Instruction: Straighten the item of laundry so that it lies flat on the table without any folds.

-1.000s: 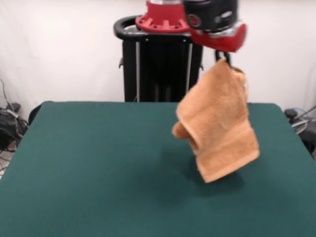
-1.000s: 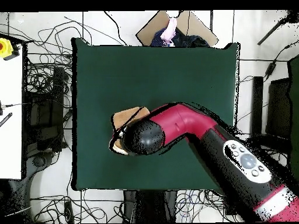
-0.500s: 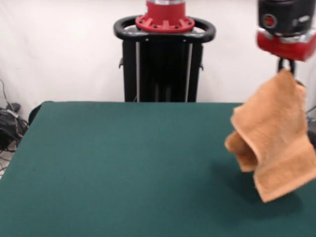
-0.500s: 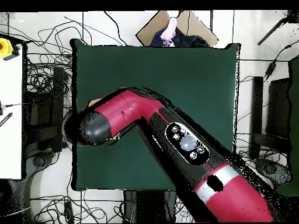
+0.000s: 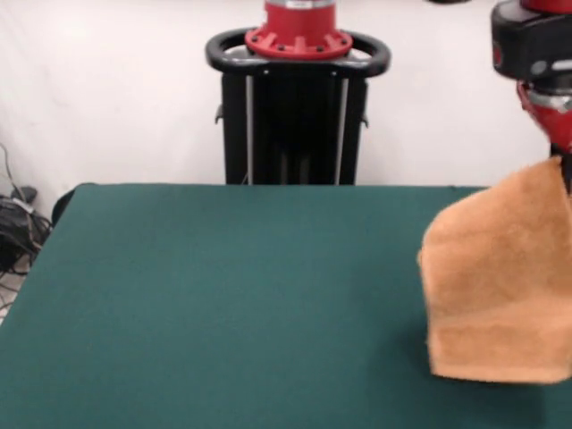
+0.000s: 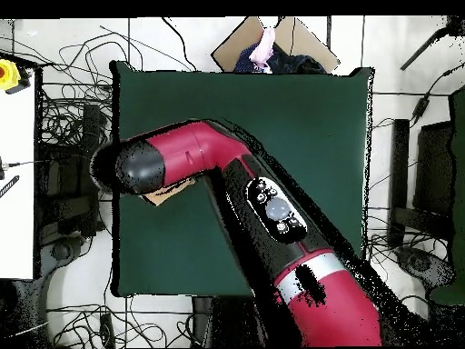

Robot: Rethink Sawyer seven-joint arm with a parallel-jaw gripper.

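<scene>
- Towel (image 5: 496, 295): hangs at the bench's (image 5: 223, 304) 3 o'clock edge.
- End effector (image 5: 563, 165): pinching the towel's top corner.
- Risk: released here, the towel may slide off the bench.

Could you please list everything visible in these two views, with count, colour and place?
towel: one, orange-tan, hanging above the table's edge by one corner, at the front view's right.
table: one, dark green top, filling the middle of both views.
pedestal: one, black with a red top, behind the table.
cables: many, dark, on the floor around the table.
cardboard box: one, brown, beyond the table's top edge in the overhead view.
arm: one, red and black, reaching across the table.
gripper: one, its jaws hidden at the towel's top corner.
</scene>
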